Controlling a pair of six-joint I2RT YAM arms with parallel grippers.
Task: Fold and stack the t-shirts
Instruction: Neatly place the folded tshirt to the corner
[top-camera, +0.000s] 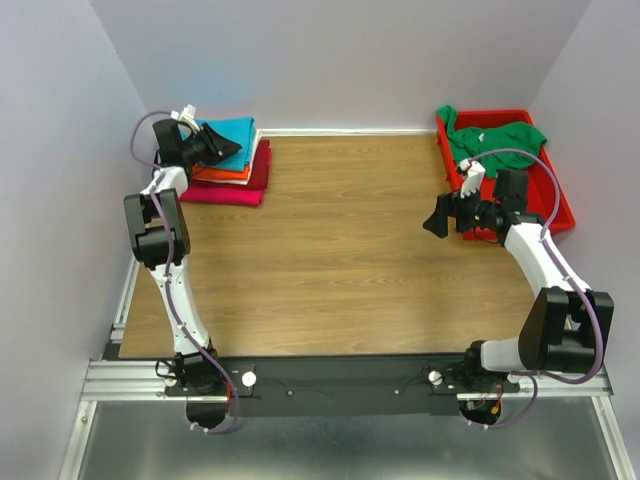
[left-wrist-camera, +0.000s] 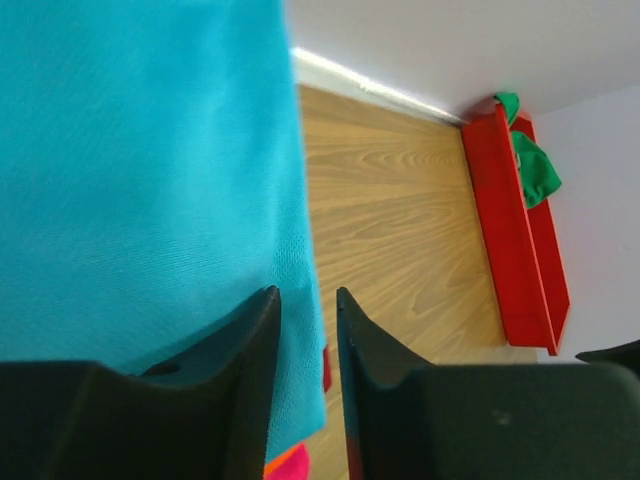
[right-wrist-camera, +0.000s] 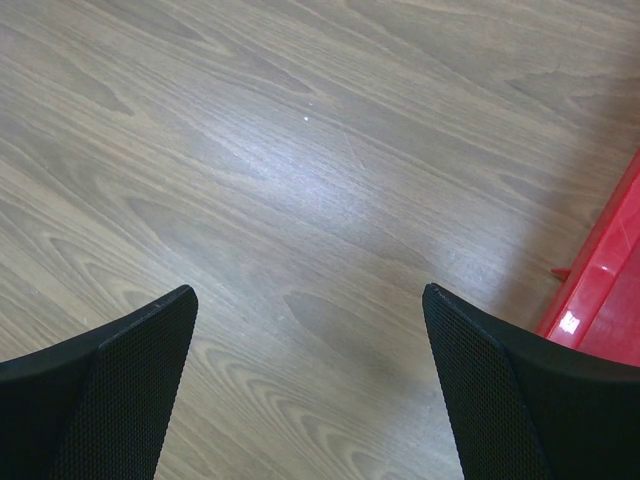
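Folded t-shirts lie stacked at the far left: a teal one (top-camera: 238, 135) on top, then orange (top-camera: 222, 173), dark red (top-camera: 263, 165) and magenta (top-camera: 222, 193). My left gripper (top-camera: 222, 145) is over the stack's top. In the left wrist view the teal shirt (left-wrist-camera: 140, 170) fills the left side. Its right edge hangs in the narrow gap of my left gripper (left-wrist-camera: 308, 295), loose beside one finger and not pinched. A green t-shirt (top-camera: 495, 140) lies crumpled in the red bin (top-camera: 560, 200). My right gripper (top-camera: 437, 215) hovers wide open over bare wood, holding nothing (right-wrist-camera: 310, 295).
The red bin's wall (right-wrist-camera: 605, 290) is close on the right of the right gripper. Grey walls close the table in at the back and both sides. A white strip (left-wrist-camera: 370, 88) runs along the far edge of the wooden top.
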